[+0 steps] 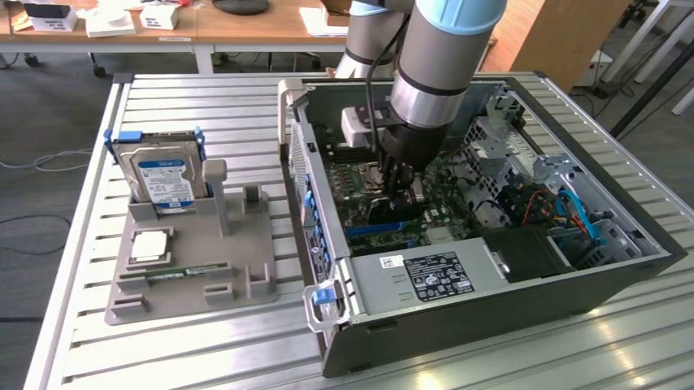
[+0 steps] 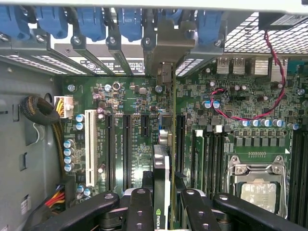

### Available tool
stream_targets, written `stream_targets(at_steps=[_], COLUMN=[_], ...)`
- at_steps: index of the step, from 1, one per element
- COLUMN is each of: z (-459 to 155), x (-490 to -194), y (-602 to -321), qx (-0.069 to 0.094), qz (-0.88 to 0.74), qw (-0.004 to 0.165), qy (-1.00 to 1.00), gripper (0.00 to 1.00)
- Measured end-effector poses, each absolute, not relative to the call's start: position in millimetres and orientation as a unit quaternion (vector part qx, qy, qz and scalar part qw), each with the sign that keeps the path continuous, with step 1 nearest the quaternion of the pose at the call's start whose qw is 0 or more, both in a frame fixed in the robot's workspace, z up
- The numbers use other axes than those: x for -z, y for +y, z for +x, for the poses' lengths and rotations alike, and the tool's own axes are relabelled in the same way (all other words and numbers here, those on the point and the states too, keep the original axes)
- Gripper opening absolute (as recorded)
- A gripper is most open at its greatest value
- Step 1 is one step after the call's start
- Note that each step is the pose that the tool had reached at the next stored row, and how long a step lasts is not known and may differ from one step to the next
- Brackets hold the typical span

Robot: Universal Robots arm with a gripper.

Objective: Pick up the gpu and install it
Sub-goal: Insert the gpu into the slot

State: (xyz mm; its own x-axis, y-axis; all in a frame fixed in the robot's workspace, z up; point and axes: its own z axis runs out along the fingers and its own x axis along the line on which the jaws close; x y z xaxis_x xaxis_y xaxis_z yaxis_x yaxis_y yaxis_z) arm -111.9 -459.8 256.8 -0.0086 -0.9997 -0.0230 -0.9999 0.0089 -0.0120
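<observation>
My gripper (image 2: 163,204) reaches down into the open computer case (image 1: 607,280), its black fingers (image 2: 139,207) shut on the gpu (image 2: 161,161). The gpu is a thin dark card seen edge-on, with a green logo near the fingers. Its silvery bracket (image 2: 166,45) lies at the case's rear slot openings, among blue clips. The card stands upright over the green motherboard (image 2: 134,96), in line with the long black expansion slots (image 2: 126,144); whether it is seated I cannot tell. In the exterior view the gripper (image 1: 399,175) hangs over the board's middle with the dark gpu (image 1: 382,210) below it.
A processor socket (image 2: 257,185) lies beside the card. The grey power supply (image 1: 434,276) fills the case's near end. On the exterior view's left, a grey holder (image 1: 190,280) carries a hard drive (image 1: 165,175), a chip (image 1: 149,244) and a memory stick (image 1: 179,275).
</observation>
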Motion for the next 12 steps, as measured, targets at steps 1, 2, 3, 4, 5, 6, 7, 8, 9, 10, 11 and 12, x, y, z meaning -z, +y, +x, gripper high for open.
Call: stream_targets(at_steps=[1, 2, 3, 4, 5, 6, 7, 8, 9, 10, 11, 12], z=[-111.9, -111.9, -111.9, -111.9, -111.9, -111.9, -111.9, -111.9, -111.9, -111.9, -111.9, -111.9], x=[-256.4, -256.1, -256.0, -256.0, -256.0, -255.9, -255.7, -255.2, -254.9, -254.7, -254.8, -254.7], y=[-459.8, -459.9, -459.9, -459.9, -459.9, -459.9, -459.8, -459.8, -459.8, -459.9, -459.9, -459.9], qx=[-0.004, -0.004, -0.004, -0.004, -0.004, -0.004, -0.004, -0.004, -0.004, -0.004, -0.004, -0.004], qz=[-0.704, -0.704, -0.704, -0.704, -0.704, -0.704, -0.704, -0.704, -0.704, -0.704, -0.704, -0.704], qw=[0.012, 0.012, 0.012, 0.012, 0.012, 0.012, 0.012, 0.012, 0.012, 0.012, 0.012, 0.012], qy=[0.71, 0.71, 0.71, 0.71, 0.71, 0.71, 0.71, 0.71, 0.71, 0.71, 0.71, 0.71], gripper=[0.27, 0.27, 0.27, 0.27, 0.27, 0.27, 0.27, 0.27, 0.27, 0.27, 0.27, 0.27])
